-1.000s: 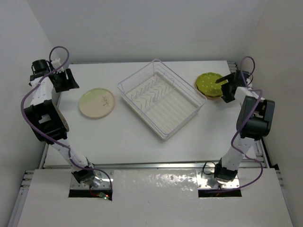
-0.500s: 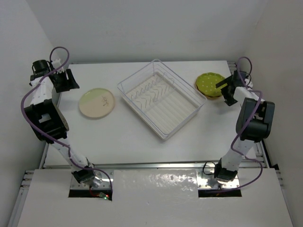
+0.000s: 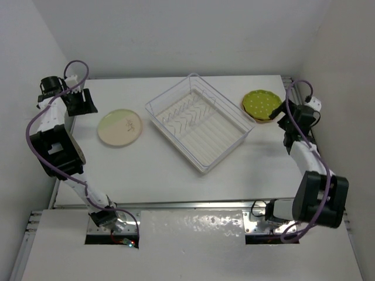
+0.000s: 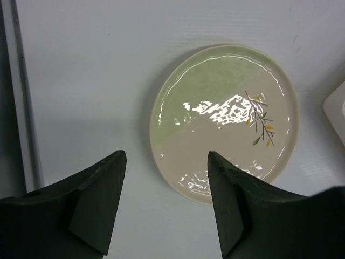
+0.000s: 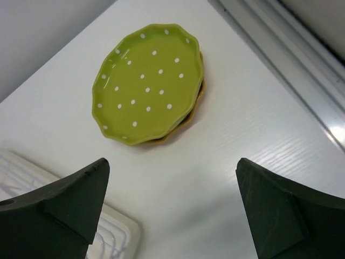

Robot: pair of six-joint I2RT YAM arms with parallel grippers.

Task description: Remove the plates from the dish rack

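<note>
While every plate on show is lying outside it, the dish rack (image 3: 199, 122) is sitting at the centre of the table (image 3: 146, 170) in the overhead view, with nothing showing among its prongs. A green-and-cream plate (image 3: 120, 127) is lying flat to its left and a green dotted plate (image 3: 261, 104) to its right. A fourth plate is not showing anywhere. The left gripper (image 3: 79, 100) is hovering near the first plate, and the right gripper (image 3: 284, 114) just beside the second. In the left wrist view, the left gripper (image 4: 166, 156) is hanging above the green-and-cream plate (image 4: 223, 121) with its jaws partly apart and holding nothing. Glare is running across the glaze, so the surface is probably slippery. In the right wrist view, the right gripper (image 5: 172, 162) is standing with its jaws spread wide and empty. The green dotted plate (image 5: 148, 83) is resting on an orange plate (image 5: 192, 114), of which only a rim is showing, and a corner of the dish rack (image 5: 108, 232) is showing at lower left. These plates are most likely glazed ceramic: stiff, brittle and moderately heavy. Because each is lying flat, only the rim is offering a hold, with one finger over and one under. The scalloped edge is likely giving better purchase than the smooth one.
</note>
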